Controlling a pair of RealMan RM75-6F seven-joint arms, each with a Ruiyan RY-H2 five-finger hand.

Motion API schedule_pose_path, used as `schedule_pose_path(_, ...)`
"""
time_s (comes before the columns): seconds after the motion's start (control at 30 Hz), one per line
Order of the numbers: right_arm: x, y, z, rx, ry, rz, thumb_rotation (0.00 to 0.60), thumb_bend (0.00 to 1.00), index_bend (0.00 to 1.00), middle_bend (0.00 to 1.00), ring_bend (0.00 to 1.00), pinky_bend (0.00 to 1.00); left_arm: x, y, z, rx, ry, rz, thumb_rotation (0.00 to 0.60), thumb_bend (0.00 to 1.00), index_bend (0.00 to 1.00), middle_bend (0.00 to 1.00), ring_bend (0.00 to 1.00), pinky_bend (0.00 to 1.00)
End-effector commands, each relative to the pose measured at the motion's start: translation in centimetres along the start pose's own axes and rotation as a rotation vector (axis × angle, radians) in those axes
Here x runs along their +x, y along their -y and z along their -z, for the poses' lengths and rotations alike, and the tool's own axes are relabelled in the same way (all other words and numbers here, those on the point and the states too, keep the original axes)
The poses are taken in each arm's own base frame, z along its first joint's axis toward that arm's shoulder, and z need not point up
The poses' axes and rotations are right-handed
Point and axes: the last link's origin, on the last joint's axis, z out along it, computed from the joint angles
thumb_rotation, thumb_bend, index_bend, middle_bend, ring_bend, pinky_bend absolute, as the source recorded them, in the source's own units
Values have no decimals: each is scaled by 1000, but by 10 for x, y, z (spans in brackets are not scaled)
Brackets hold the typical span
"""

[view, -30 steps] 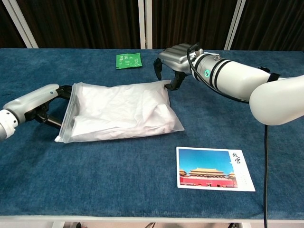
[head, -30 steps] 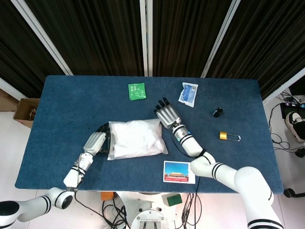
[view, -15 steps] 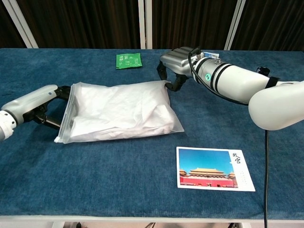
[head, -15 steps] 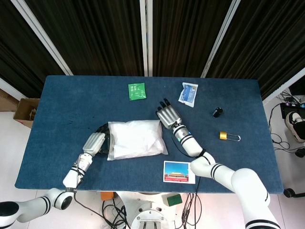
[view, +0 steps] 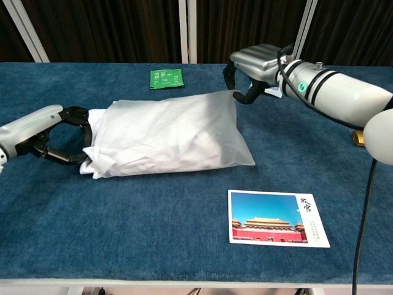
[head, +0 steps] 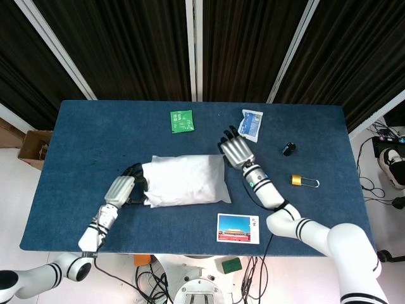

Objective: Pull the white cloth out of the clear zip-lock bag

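Backdrop: dark pleated curtains with pale uprights hang behind a blue-covered table [head: 82,126], which fills the middle of the head view.
Bag: the clear bag [view: 178,129] lies at the centre of the table, puffed up, its closed end toward 3 o'clock and its mouth toward 9 o'clock.
Cloth: the white cloth [view: 98,167] fills the bag, and a bunched end pokes from the mouth at the 9 o'clock side; most of it is inside, so the pull looks barely begun.
Left hand: the left hand [view: 58,135] sits at the bag's mouth with fingers curled round the bunched cloth end; it appears to grasp it, though the contact is partly hidden. It is placed there to hold the cloth back at 9 o'clock.
Right hand: the right hand [view: 255,64] pinches the bag's far corner at about 2 o'clock, lifting it slightly; judged, this pulls the bag off the cloth toward 3 o'clock.
Other items: a green packet [head: 181,120] lies at 12 o'clock, a blue-and-white pouch [head: 251,124] just beyond the right hand, a padlock [head: 304,182] at 3 o'clock, and a postcard [view: 277,218] at 5 o'clock, all apart from the bag.
Risk: if the pinch slips, the bag would likely stay on the cloth.
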Motion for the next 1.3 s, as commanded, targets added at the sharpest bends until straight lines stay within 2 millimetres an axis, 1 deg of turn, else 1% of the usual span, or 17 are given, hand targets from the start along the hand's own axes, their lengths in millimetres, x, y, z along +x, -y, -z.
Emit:
schedule_pose_path(0.03,8,-30,25,-44,-16,-2,600,547,709,409,147,127,1,-2,1,-6,-1,-5,600,513,742,250,24,94)
schedule_pose_path(0.23,15,-65,55,-106,-9,6,600,546,710,409,147,127,7,-1,3,1,-16,-16,600,514,741,250,24,94)
schedule_pose_path(0.5,19,-105,89,-185,-8,-4,600,546,710,409,147,127,26,3,15,15,-66,-41,600,514,740,250,24,93)
schedule_pose_path(0.6,18,-118,99,-212,-9,-7,600,546,710,409,147,127,33,4,20,24,-82,-50,600,513,740,250,24,94)
schedule_pose_path(0.7,14,-136,110,-259,2,-11,600,546,710,408,147,127,40,6,25,40,-93,-61,600,513,740,250,24,94)
schedule_pose_path(0.83,9,-151,117,-304,11,-14,600,545,709,406,147,127,44,9,29,62,-102,-63,600,514,739,250,24,94)
schedule_pose_path(0.97,4,-158,119,-320,20,-19,600,545,709,405,147,127,45,12,31,85,-110,-60,600,513,739,250,24,93)
schedule_pose_path(1.03,3,-159,118,-321,26,-25,600,543,689,404,146,127,44,12,32,90,-101,-58,600,511,729,246,24,94)
schedule_pose_path(1.07,1,-159,118,-320,34,-27,600,533,663,398,143,127,43,12,33,91,-94,-60,600,497,703,238,24,93)
schedule_pose_path(1.1,-1,-158,119,-318,50,-29,600,509,606,377,130,124,42,11,33,94,-84,-63,600,470,660,228,24,93)
schedule_pose_path(1.13,-2,-157,119,-317,65,-28,600,477,548,353,115,117,40,11,33,95,-76,-63,600,423,581,212,24,93)
schedule_pose_path(1.17,-3,-157,120,-319,86,-23,600,383,402,288,71,90,39,9,33,96,-68,-61,600,367,485,193,23,92)
schedule_pose_path(1.2,-3,-155,121,-319,107,-21,600,276,225,208,29,50,38,8,32,95,-61,-56,600,334,419,181,23,91)
schedule_pose_path(1.23,-2,-154,122,-318,114,-24,600,200,100,143,6,21,39,6,32,94,-58,-52,600,312,372,173,23,91)
schedule_pose_path(1.27,0,-152,124,-318,118,-28,600,162,35,96,0,7,40,5,31,92,-59,-51,600,269,280,157,23,90)
schedule_pose_path(1.3,4,-151,128,-320,121,-35,600,133,2,52,0,0,42,4,31,88,-65,-53,600,251,243,151,23,90)
